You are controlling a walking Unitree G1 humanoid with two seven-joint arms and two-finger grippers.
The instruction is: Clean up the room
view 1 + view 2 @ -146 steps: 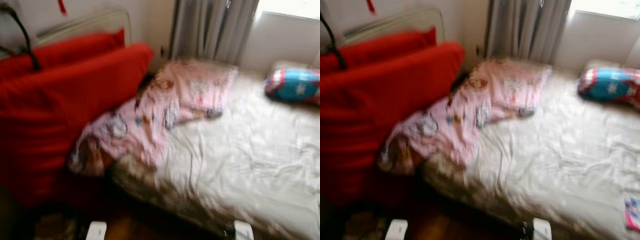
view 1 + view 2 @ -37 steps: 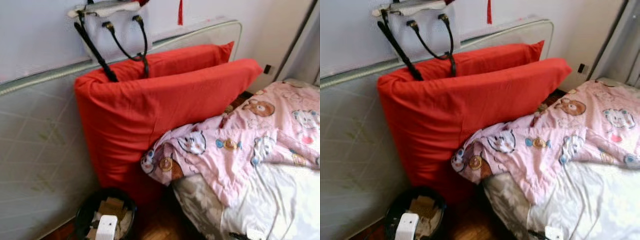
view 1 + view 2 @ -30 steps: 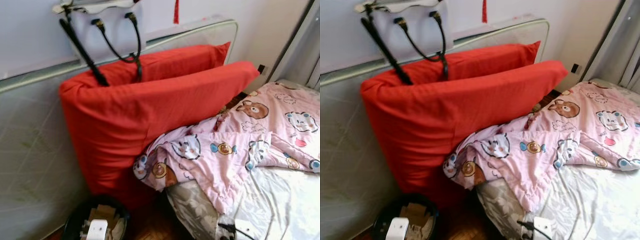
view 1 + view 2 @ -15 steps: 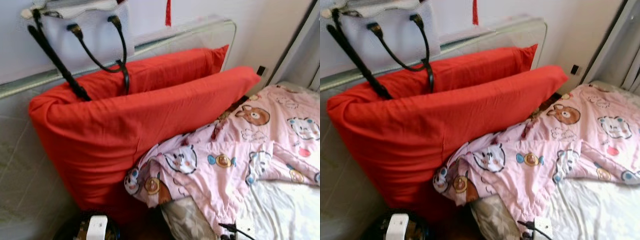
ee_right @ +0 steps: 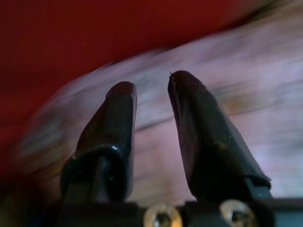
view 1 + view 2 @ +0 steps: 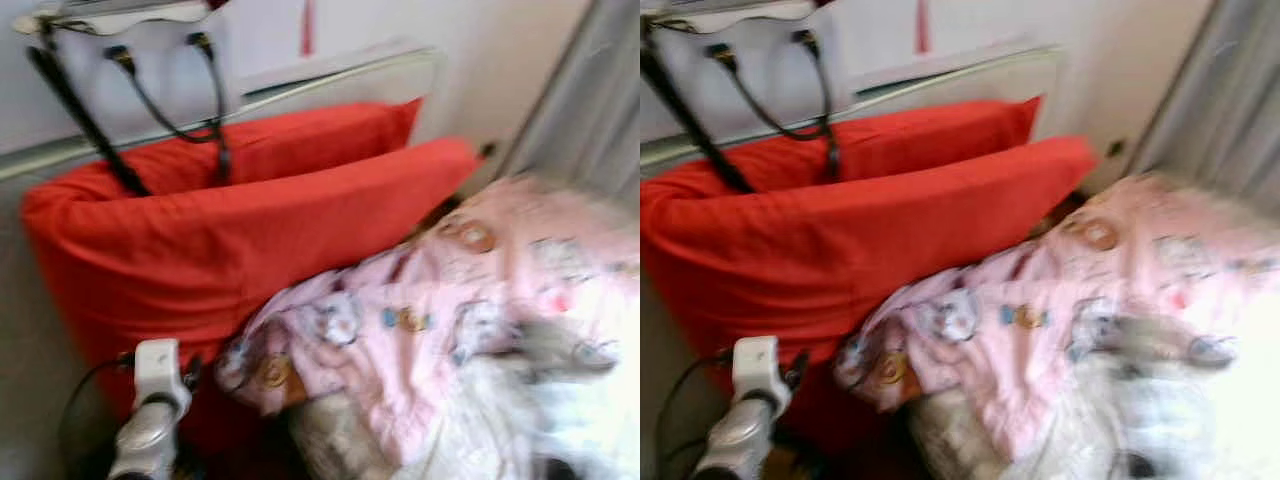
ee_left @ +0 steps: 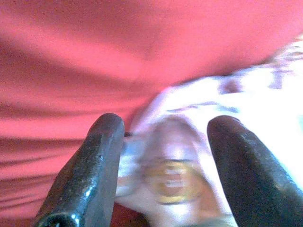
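In the blurred left eye view, a pink blanket (image 6: 420,320) is seen crumpled against a red cushion (image 6: 250,240), over which a white handbag (image 6: 130,70) is hung; the left arm (image 6: 150,410) is raised at the lower left. In the left wrist view, the left gripper (image 7: 163,142) is held with fingers (image 7: 94,161) wide apart, the blanket lying just beyond and between them. In the right wrist view, the right gripper (image 5: 151,90) is shown with fingers slightly parted and nothing between them, blanket beyond the tips.
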